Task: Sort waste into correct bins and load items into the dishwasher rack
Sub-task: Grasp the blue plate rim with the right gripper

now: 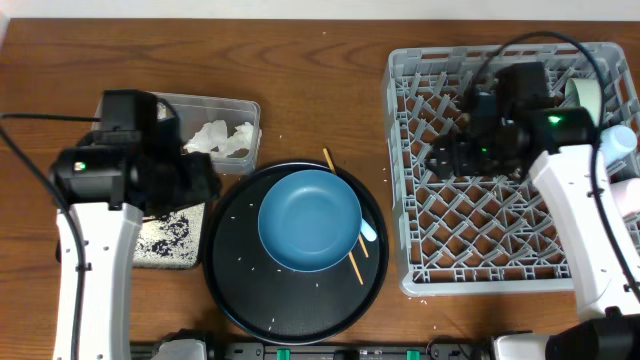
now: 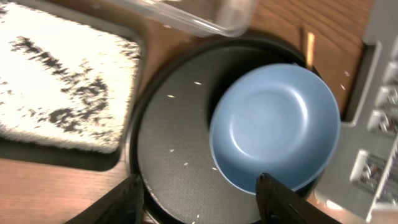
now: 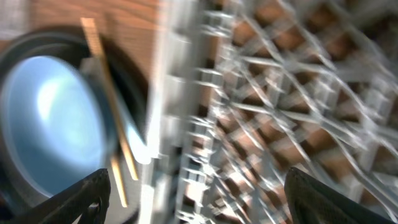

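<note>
A blue bowl (image 1: 310, 219) (image 2: 273, 124) (image 3: 50, 124) sits in the round black tray (image 1: 240, 270), with two chopsticks (image 1: 345, 225) (image 3: 109, 93) lying along its right side and a white spoon (image 1: 368, 232) poking out from under it. Scattered rice grains (image 1: 265, 265) dot the tray. My left gripper (image 1: 205, 185) (image 2: 202, 199) is open and empty, above the tray's left part beside the bowl. My right gripper (image 1: 440, 158) (image 3: 199, 199) is open and empty over the left side of the dishwasher rack (image 1: 500, 210) (image 3: 280, 93); its view is blurred.
The clear tub (image 1: 240, 110) (image 2: 186, 15) at back left holds crumpled white napkins (image 1: 220, 138). The flat black tray (image 1: 200, 262) (image 2: 62, 155) beside it is covered with rice. A pale-green bowl (image 1: 588, 95), a pale-blue cup (image 1: 620, 140) and a pink cup (image 1: 630, 195) stand along the rack's right edge.
</note>
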